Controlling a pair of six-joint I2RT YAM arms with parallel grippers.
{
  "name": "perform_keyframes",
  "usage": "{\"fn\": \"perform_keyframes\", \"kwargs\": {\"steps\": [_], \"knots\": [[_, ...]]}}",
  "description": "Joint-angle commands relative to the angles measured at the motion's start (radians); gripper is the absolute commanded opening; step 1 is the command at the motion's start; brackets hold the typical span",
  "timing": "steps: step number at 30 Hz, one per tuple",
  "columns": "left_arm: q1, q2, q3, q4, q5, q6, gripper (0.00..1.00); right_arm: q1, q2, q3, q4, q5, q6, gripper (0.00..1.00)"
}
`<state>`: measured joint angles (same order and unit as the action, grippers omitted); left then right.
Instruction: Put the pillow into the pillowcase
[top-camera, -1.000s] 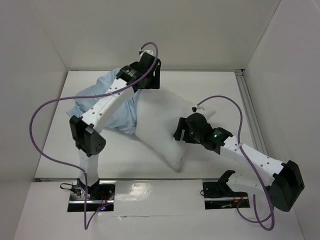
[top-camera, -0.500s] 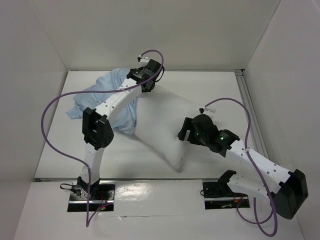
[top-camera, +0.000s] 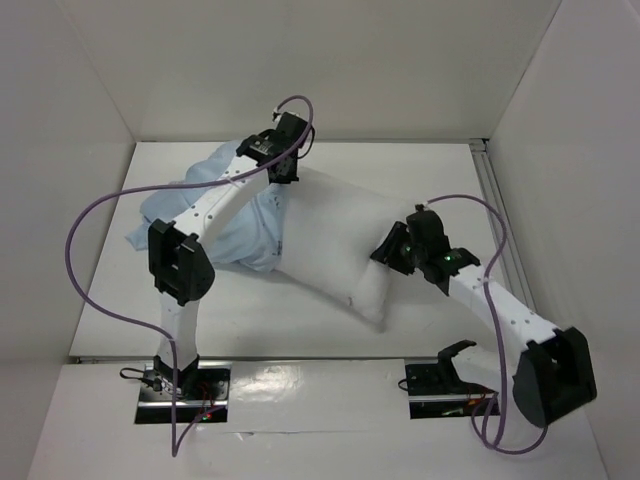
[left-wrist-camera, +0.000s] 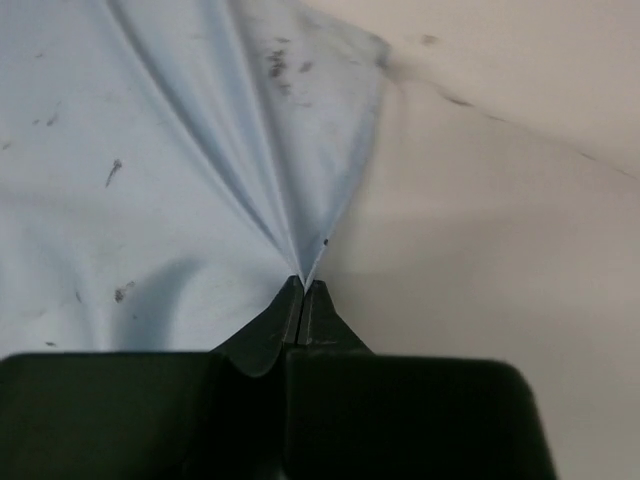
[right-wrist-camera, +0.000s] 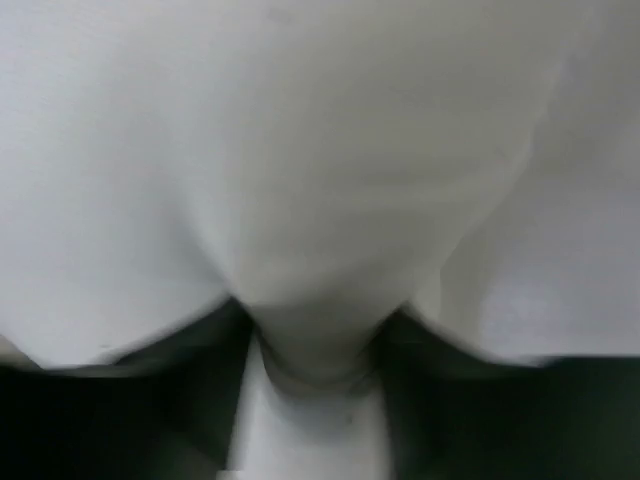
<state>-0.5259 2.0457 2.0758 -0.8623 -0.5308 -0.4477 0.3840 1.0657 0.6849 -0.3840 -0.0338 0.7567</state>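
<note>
1. Left hand (left-wrist-camera: 303, 287): clamped fully together on a pinch of the pillowcase (left-wrist-camera: 150, 150), with folds fanning out from the fingertips.
2. Right hand (right-wrist-camera: 315, 312): fingers set wide, pressed against either side of a bulge of the pillow (right-wrist-camera: 320, 150) and gripping it.
3. Pillowcase: limp, wrinkled and light blue, heaped toward the far left corner of the worktop (top-camera: 440, 180), partly under the left arm (top-camera: 215, 205); pinched edge close to the far edge, just beside the pillow's far end.
4. Pillow: plump and white, lying slantwise across the middle of the worktop, from the far edge toward the near edge right of centre; left side touching the pillowcase.
</note>
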Motion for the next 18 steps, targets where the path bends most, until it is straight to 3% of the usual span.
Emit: {"fn": "perform_keyframes", "kwargs": {"steps": [1, 3, 6, 7, 10, 13, 18], "knots": [[-0.060, -0.134, -0.025, 0.095, 0.345, 0.061, 0.00, 0.004, 0.141, 0.059, 0.218, -0.129, -0.042, 0.31], [-0.072, -0.171, -0.025, 0.121, 0.483, 0.072, 0.00, 0.079, 0.207, 0.224, 0.173, -0.100, -0.083, 0.01], [-0.106, -0.208, 0.019, 0.176, 0.780, 0.081, 0.00, 0.203, 0.169, 0.432, 0.094, 0.004, -0.125, 0.00], [-0.130, -0.217, 0.030, 0.198, 0.939, 0.067, 0.00, 0.232, 0.145, 0.461, 0.094, 0.033, -0.125, 0.00], [-0.183, -0.228, 0.030, 0.330, 1.157, -0.035, 0.00, 0.289, 0.076, 0.475, 0.094, 0.116, -0.100, 0.00], [-0.192, -0.196, -0.023, 0.410, 1.226, -0.117, 0.00, 0.299, 0.051, 0.374, 0.083, 0.178, -0.033, 0.00], [-0.154, -0.144, -0.051, 0.323, 1.106, -0.118, 0.03, 0.230, -0.081, 0.107, 0.157, 0.248, 0.082, 0.00]]}}
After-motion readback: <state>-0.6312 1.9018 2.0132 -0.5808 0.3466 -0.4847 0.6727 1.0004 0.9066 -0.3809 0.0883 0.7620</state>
